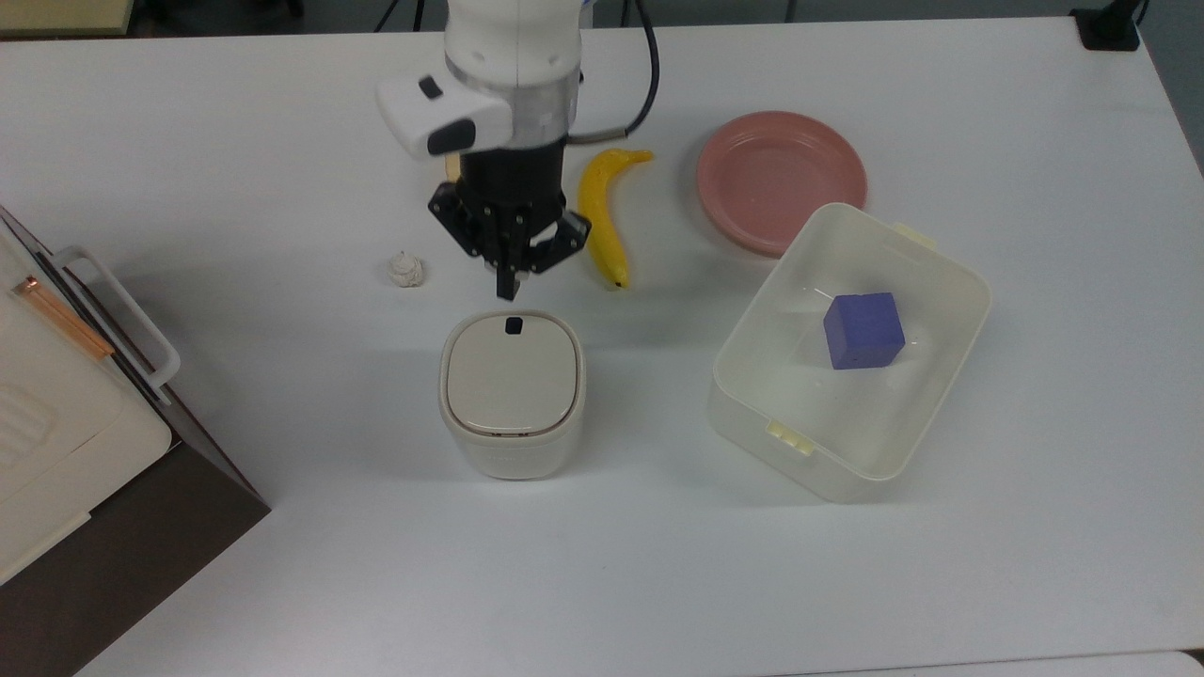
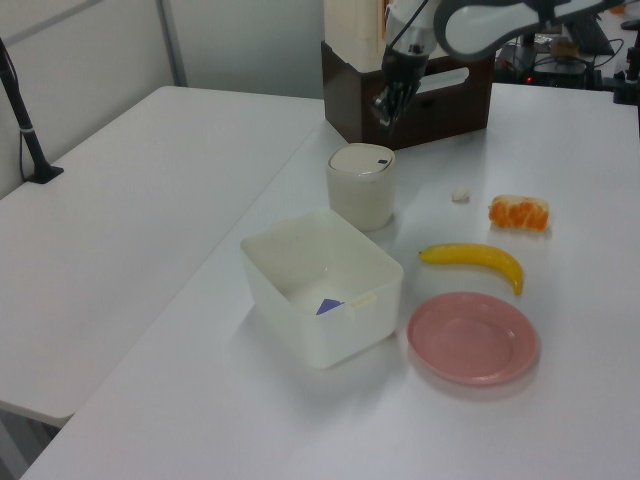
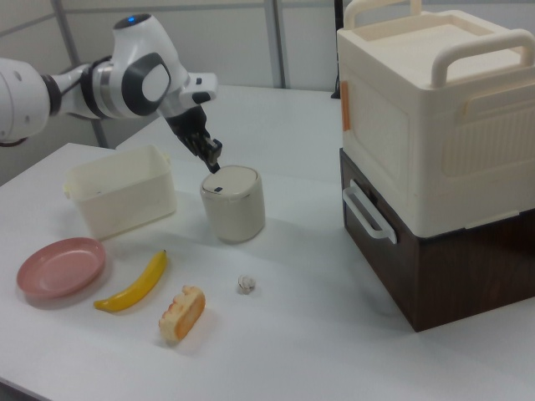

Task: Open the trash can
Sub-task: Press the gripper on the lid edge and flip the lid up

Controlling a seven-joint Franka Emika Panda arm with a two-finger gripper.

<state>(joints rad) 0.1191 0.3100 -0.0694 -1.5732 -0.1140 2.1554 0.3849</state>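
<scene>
At 12 o'clock of lid: you bring the empty, closed pincer (image 1: 509, 287) above the trash can (image 1: 512, 395).
Button (image 1: 514, 325): press straight down, centred.

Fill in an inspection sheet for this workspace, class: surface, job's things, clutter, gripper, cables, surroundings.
Surface: white table.
Job's things: trash can, lid down, dark button at the lid's edge.
Clutter: banana, pink plate, tub holding a purple cube, bread piece, small white lump.
Gripper: gripper shut, above the button.
Cables: black cable on the arm.
Surroundings: cream crate on a dark brown drawer box.
</scene>
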